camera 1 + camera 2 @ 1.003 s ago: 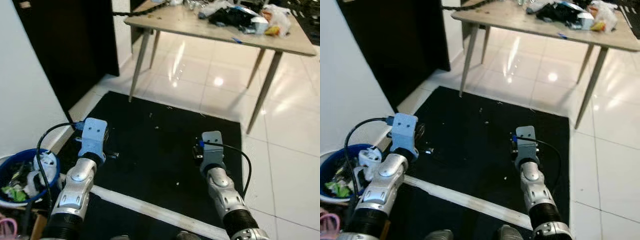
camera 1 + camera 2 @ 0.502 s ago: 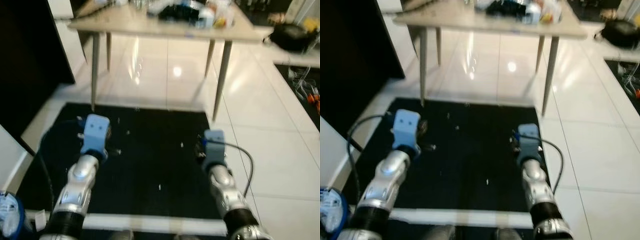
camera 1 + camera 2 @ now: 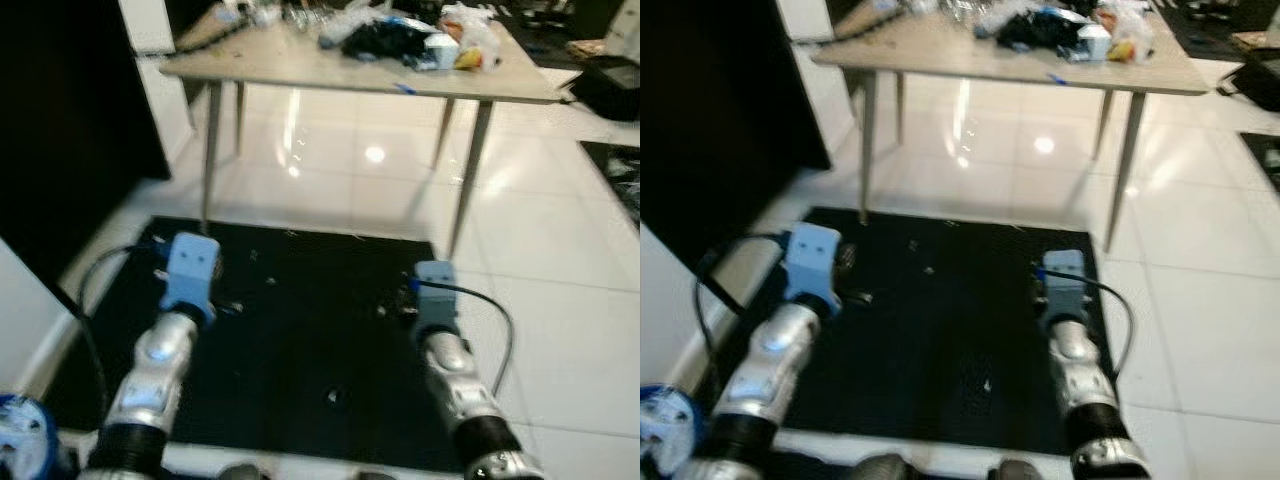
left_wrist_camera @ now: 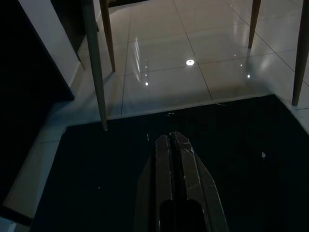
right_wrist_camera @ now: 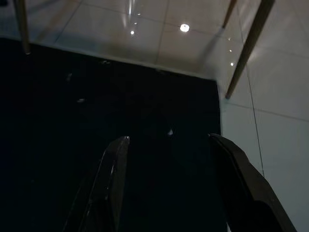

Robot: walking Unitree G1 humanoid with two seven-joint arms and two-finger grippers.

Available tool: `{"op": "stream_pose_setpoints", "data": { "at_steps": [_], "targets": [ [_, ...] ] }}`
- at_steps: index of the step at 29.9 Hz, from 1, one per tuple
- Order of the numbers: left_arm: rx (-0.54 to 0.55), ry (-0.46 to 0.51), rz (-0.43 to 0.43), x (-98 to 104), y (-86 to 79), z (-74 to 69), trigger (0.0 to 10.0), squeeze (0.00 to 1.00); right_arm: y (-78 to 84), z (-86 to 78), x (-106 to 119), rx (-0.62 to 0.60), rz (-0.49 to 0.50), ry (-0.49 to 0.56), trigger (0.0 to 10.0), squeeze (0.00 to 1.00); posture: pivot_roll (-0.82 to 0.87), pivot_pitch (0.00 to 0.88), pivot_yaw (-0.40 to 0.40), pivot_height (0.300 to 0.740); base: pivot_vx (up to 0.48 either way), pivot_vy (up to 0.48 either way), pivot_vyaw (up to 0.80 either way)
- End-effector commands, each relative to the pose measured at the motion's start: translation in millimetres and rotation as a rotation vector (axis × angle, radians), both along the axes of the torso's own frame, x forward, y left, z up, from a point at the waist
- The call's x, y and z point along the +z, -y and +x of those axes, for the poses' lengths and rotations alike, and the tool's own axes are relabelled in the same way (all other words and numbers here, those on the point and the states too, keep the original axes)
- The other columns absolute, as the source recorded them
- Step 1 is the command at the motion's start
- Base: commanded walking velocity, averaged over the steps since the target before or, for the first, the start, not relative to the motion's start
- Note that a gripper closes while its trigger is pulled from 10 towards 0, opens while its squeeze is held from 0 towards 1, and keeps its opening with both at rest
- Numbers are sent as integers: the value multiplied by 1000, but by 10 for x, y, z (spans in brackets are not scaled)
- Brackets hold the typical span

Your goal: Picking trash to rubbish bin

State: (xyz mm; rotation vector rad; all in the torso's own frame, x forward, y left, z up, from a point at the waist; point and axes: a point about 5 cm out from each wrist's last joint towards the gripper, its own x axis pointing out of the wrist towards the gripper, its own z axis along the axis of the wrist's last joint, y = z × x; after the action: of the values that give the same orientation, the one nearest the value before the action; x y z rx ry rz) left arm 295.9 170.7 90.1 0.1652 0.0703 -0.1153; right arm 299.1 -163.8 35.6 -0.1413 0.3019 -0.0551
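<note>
Both arms are empty, left gripper [image 4: 175, 145] closed, right gripper [image 5: 169, 145] wide open, and trash [image 3: 420, 35] still waits on the table [image 3: 300, 70].

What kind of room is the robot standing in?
Probably a room in someone's home. There is a light wooden table piled with clutter, a shiny white tiled floor and a black floor mat under the robot's arms.
</note>
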Motion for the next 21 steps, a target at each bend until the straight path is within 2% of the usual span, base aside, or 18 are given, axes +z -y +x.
{"op": "stream_pose_setpoints", "data": {
  "at_steps": [1, 5, 15, 21],
  "targets": [
    [1, -16, 8, -48, 3, -17, 10000, 0, 65, -8, -5, -18, -5, -5, 10000, 0, 62, 26, 6, 740, 292, 0, 0],
    [6, -13, 6, -45, -1, -10, 10000, 0, 63, -3, 0, -15, -2, -3, 10000, 0, 60, 22, 3, 740, 294, 0, 0],
    [9, -11, 5, -49, -3, -12, 10000, 0, 60, 22, 23, -7, 0, 4, 10000, 0, 59, 14, -1, 740, 297, 0, -731],
    [7, -10, 5, -53, -1, -11, 10000, 0, 60, 33, 31, -7, -3, 8, 10000, 0, 56, 1, -1, 740, 296, 0, 0]
  ]
}}
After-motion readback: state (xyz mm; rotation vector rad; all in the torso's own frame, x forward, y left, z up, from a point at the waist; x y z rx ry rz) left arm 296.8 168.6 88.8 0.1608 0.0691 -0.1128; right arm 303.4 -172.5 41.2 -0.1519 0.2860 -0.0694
